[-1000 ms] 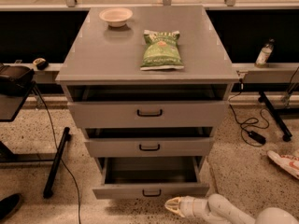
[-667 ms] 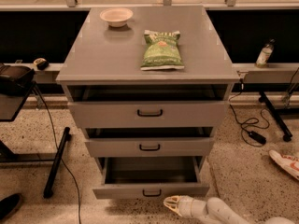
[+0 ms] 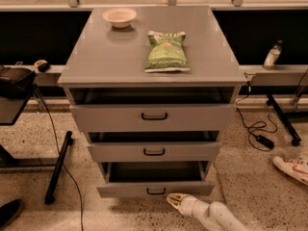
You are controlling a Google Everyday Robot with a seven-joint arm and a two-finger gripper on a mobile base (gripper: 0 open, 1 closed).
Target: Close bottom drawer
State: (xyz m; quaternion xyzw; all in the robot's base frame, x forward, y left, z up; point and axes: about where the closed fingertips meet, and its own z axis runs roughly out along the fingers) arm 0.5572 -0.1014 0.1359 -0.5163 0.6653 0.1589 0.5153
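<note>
The bottom drawer (image 3: 155, 188) of the grey cabinet (image 3: 96, 66) stands pulled out, its plain grey tray showing, with a small black loop handle (image 3: 156, 191) on its slim front. My gripper (image 3: 173, 199) comes in low from the lower right on a white arm (image 3: 216, 214). Its tip sits just below and right of the handle, right at the drawer front's lower edge.
The top drawer (image 3: 154, 117) and middle drawer (image 3: 154, 151) are also partly out. A green chip bag (image 3: 166, 51) and a white bowl (image 3: 119, 17) sit on the cabinet top. A black stand (image 3: 57, 167) and cable lie left; cables (image 3: 257, 131) and a shoe (image 3: 291, 167) lie right.
My gripper has shifted a little left and up toward the bottom drawer's front. The drawer has moved in a little.
</note>
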